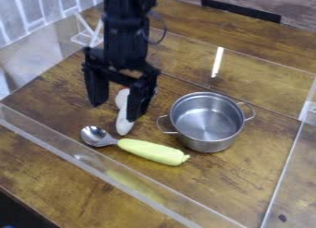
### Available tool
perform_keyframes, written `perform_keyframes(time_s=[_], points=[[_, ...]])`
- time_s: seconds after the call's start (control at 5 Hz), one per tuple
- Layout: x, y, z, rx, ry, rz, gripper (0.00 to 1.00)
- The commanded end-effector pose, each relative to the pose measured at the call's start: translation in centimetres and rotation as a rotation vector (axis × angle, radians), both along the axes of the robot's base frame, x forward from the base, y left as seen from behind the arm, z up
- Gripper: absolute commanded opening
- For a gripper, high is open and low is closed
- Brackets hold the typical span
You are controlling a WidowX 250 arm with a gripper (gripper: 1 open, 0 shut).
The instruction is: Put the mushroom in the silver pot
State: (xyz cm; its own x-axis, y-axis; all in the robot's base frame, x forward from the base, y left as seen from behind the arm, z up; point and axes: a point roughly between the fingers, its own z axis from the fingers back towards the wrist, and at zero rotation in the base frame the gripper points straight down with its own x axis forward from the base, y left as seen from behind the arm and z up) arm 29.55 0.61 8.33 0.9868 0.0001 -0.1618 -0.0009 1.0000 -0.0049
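Around your gripper [120,101] you had a wooden table [74,167] walled in by clear plastic panels [290,167]. A metal spoon [96,136] lay below the fingers, toward the camera, its bowl just past the lower end of the mushroom. A yellow-green vegetable [154,150] lay flat beside the spoon, to the lower right of your fingers, touching or nearly touching the spoon's end. The silver pot [206,121] stood upright to the right of the fingers, near the right one but apart from it, with nothing between them.

Your fingers [95,89] were spread wide, pointing down, and pinched nothing. The mushroom [126,118] lay on the table in the gap between them, closer to the right finger. Its cream stem showed below the fingertips and ran toward the spoon; its cap end was partly hidden behind the right finger, so you could see only some of it. Whether either finger touched the mushroom could not be told from this view. The pot held nothing, and the mushroom was still outside it, to its left.
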Motion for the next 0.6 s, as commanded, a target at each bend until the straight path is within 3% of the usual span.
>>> perform_keyframes(time_s=[0.0, 0.2, 0.4], points=[[1.5, 0.8, -0.3, 0.006, -0.035, 0.004, 1.00], [2.1, -0.1, -2.1, 0.012, -0.016, -0.056, 1.00], [2.7, -1.1, -3.4, 0.017, 0.000, -0.113, 0.00]])
